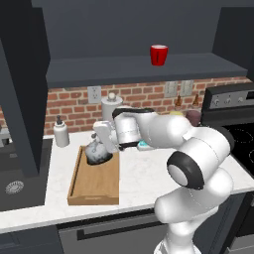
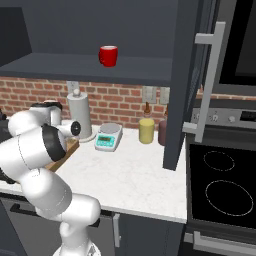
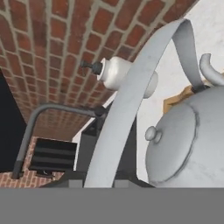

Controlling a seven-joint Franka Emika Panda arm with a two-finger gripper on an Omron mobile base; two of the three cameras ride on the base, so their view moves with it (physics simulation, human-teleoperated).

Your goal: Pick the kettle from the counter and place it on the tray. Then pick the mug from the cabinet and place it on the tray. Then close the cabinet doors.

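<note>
Simulated kitchen, mid-task: the robot's gripper hangs over the far end of the wooden tray, fingers pinched on the thin arched handle of the kettle. In the hand view the handle band curves up and to the right from betw. the finger tips, w/ the kettle's lid and knob to the right of it and its spout at the upper right. Whether the kettle's base already sits on the tray floor or is a touch above it can't be told from the left base view; it's at the tray's back end, near the soap bottle and the tall grey cylinder.

Step in hand, by the look of it: first of three, setting the kettle down, nearly done. Next move calls for letting go of the handle and lifting clear w/o snagging the arch, then a long reach up to the red mug, which stands upright on the cabinet shelf, well apart from the arm. Cabinet door stands open at the right, its bar handle facing out; door closing comes last. Scale and yellow canister sit on the counter, off the likely path.
</note>
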